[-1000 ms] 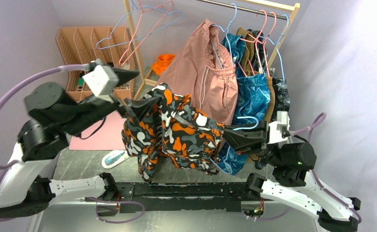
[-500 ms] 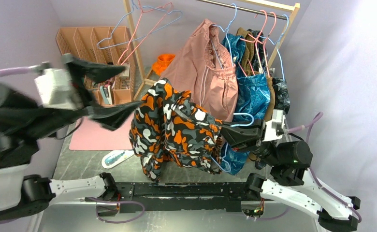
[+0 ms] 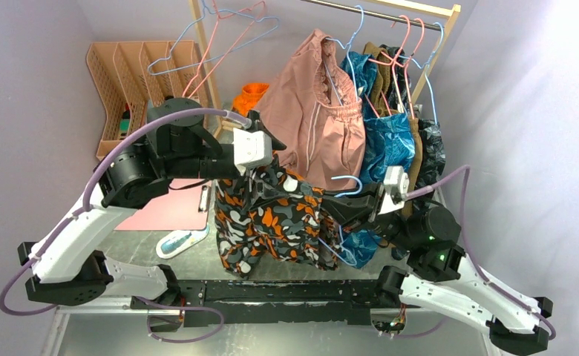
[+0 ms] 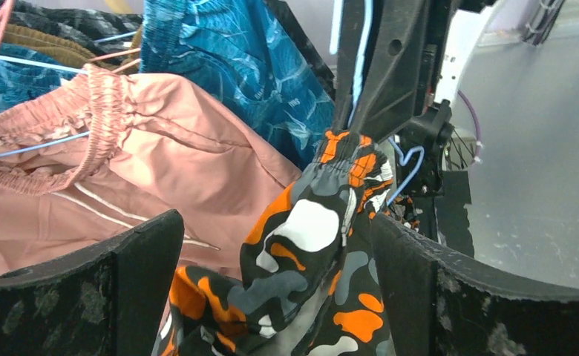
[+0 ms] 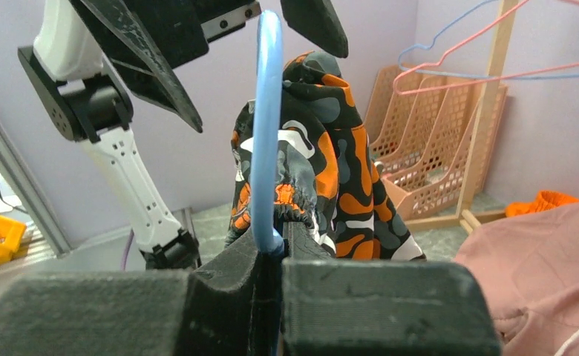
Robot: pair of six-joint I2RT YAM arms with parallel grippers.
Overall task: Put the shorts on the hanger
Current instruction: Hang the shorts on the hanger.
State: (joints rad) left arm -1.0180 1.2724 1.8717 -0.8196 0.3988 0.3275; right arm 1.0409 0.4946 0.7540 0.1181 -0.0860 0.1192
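The camouflage-print shorts (image 3: pixel 272 219) hang draped over the light-blue hanger (image 3: pixel 348 183), above the table's middle. My right gripper (image 3: pixel 344 213) is shut on the hanger's wire just right of the shorts; in the right wrist view the blue wire (image 5: pixel 267 111) rises from between its closed jaws (image 5: pixel 280 239) with the shorts (image 5: pixel 331 163) bunched behind. My left gripper (image 3: pixel 270 158) is open at the shorts' top edge. In the left wrist view its two fingers (image 4: pixel 123 297) stand wide apart with a fold of the shorts (image 4: pixel 309 245) between them, not pinched.
A dusty-pink garment (image 3: pixel 312 122) and a blue leaf-print garment (image 3: pixel 387 144) hang on the wooden rack (image 3: pixel 205 70) right behind the shorts. Pink and blue spare hangers (image 3: pixel 227 33) hang at the back left. A peach slotted organizer (image 3: pixel 134 67) and a pink mat (image 3: pixel 164 211) are on the left.
My left arm swung out to the left with its jaws open, then came back in over the top of the shorts. My right gripper with the hanger shifted slightly left and down.
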